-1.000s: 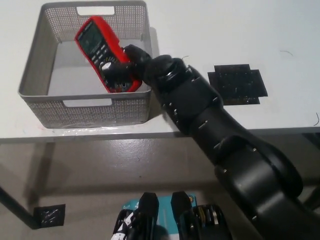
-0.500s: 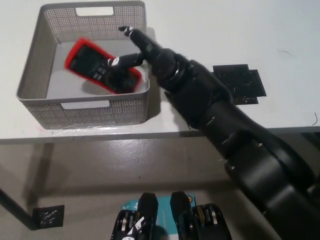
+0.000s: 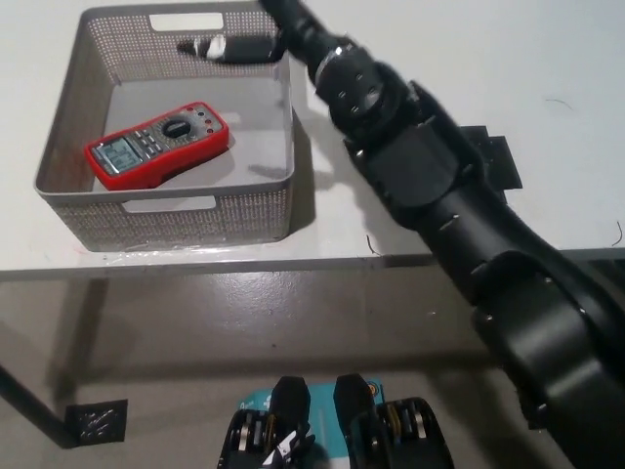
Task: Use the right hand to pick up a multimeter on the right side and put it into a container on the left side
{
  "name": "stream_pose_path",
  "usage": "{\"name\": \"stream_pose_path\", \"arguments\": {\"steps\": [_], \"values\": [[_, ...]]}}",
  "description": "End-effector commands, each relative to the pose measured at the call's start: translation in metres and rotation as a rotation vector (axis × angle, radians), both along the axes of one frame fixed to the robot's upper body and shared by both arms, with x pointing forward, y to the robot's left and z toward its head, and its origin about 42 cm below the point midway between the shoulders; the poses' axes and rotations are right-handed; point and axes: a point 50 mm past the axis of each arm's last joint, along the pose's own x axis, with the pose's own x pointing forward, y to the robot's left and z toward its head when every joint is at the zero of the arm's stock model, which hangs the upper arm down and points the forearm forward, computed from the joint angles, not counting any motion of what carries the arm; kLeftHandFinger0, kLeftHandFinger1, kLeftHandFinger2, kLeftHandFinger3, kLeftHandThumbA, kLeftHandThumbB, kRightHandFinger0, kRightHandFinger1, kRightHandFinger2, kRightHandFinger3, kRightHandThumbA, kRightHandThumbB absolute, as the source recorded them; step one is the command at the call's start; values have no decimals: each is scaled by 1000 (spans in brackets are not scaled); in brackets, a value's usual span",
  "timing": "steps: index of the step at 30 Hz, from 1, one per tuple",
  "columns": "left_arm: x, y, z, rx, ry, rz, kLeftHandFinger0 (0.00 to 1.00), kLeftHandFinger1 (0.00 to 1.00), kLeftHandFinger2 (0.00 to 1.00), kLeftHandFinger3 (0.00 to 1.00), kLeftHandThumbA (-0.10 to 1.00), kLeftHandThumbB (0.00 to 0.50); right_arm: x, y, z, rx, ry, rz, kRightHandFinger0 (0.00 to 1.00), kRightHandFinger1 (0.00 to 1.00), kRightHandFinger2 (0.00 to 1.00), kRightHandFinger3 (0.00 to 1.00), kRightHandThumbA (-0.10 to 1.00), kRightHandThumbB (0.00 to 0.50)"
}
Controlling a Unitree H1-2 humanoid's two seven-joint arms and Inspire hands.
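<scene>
Black pad on table, partly behind right arm.

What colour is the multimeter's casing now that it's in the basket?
Red, with a dark grey face, on the multimeter lying flat in the grey mesh basket; head view.

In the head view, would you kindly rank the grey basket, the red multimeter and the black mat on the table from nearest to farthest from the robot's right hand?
The right hand is at the picture's top, over the basket's far right corner.
1. Grey basket: the fingers reach over its far wall.
2. Red multimeter: lying flat on the basket floor, left and nearer the robot.
3. Black mat: on the table at right, partly hidden by the arm.
</scene>
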Motion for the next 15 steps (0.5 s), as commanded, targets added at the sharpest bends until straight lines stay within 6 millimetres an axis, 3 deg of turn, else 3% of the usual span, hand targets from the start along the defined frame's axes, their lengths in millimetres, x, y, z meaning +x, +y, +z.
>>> {"name": "stream_pose_path", "arguments": {"steps": [1, 5, 7, 8, 11, 15], "values": [[0, 8, 6, -18, -47, 5, 1000, 1000, 1000, 1000, 1000, 441, -22, -64, 84, 238, -187, 63, 1000, 1000, 1000, 1000, 1000, 486], [-1, 10, 6, -10, -50, 8, 1000, 1000, 1000, 1000, 1000, 397, -55, -112, 82, 308, -236, 65, 1000, 1000, 1000, 1000, 1000, 487], [-3, 12, 6, -11, -45, 10, 1000, 1000, 1000, 1000, 1000, 394, -76, -131, 73, 381, -236, 101, 1000, 1000, 1000, 1000, 1000, 408], [-3, 13, 6, -11, -43, 10, 1000, 1000, 1000, 1000, 1000, 386, -95, -148, 64, 420, -260, 119, 1000, 1000, 1000, 1000, 1000, 401], [-4, 13, 5, 0, -46, 15, 1000, 1000, 1000, 1000, 1000, 377, -145, -171, 48, 490, -352, 157, 1000, 1000, 1000, 1000, 1000, 436], [-3, 13, 5, -8, -45, 40, 1000, 1000, 1000, 1000, 1000, 372, -212, -174, 31, 502, -492, 211, 1000, 1000, 1000, 1000, 1000, 478]]}}
